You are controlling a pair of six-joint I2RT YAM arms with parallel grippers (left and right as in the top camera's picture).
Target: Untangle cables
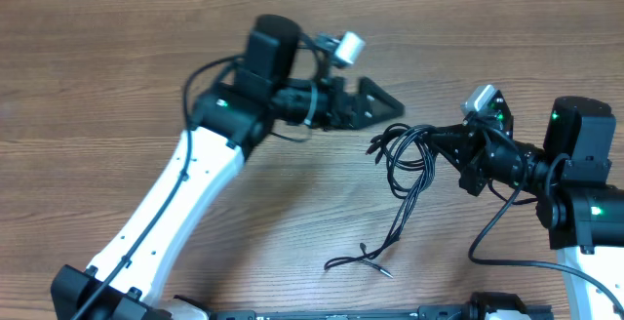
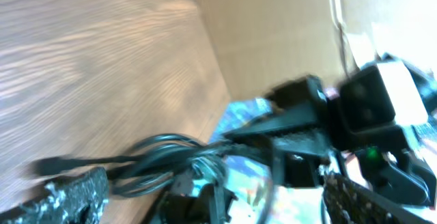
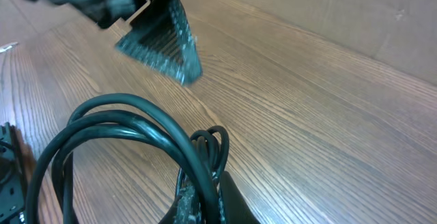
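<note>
The wooden table (image 1: 97, 66) fills the overhead view, and a plain beige board (image 3: 355, 12) stands along its far edge. My left arm (image 1: 175, 198), white with a black wrist, reaches in from the near left corner; my right arm (image 1: 580, 164) comes in from the right. A blue patterned patch (image 2: 242, 111) shows in the left wrist view behind my right pincer (image 1: 437, 137), too blurred for me to read anything on it.

My left pincer (image 1: 392, 105) is out over the middle of the table, pointing right toward the cables (image 1: 402, 159). In its own camera its fingers (image 2: 68, 195) sit at the two bottom corners, spread wide, grasping nothing. My right pincer points left, its tip near the left one's but apart from it, and it is clamped down on the cables. The black loops bunch right at its tip, and in the right wrist view they run in between my fingers.

From that pinch the cables fan out in several loops just on the near side of my left pincer, then trail toward the near edge, where the strands hang above the wood. A silver-tipped plug (image 1: 387, 272) ends one strand there, and a black plug end (image 2: 46, 166) sticks out in the air in the left wrist view
</note>
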